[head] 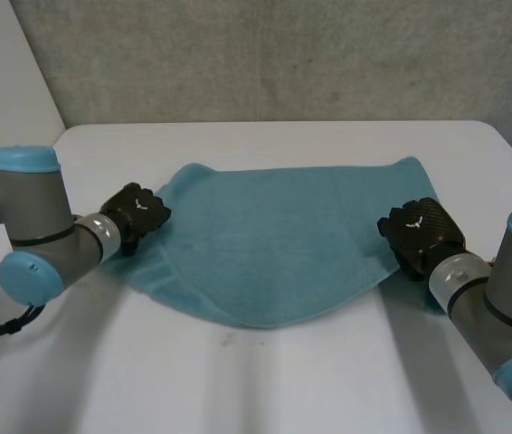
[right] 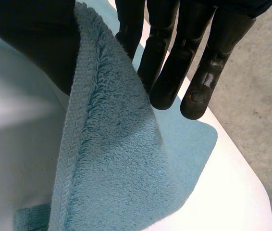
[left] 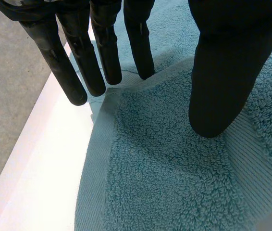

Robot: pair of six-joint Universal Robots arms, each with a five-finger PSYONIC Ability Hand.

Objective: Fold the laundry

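A teal towel (head: 274, 244) lies folded on the white table (head: 283, 389), its rounded fold toward the front. My left hand (head: 137, 215) is at the towel's left edge. In the left wrist view its hand (left: 227, 72) is open: the thumb rests on top of the towel (left: 174, 173) and the straight fingers (left: 78, 62) reach down at the hemmed edge. My right hand (head: 421, 233) is at the towel's right edge. The right wrist view shows that hand (right: 174, 62) shut on the towel (right: 112, 163), with the edge lifted and pinched between thumb and fingers.
The table's back edge (left: 25, 159) runs beyond my left hand, with grey floor (left: 6, 96) below. Near my right hand the table's right edge (right: 241, 183) also drops to floor (right: 265, 96). Grey floor shows behind the table.
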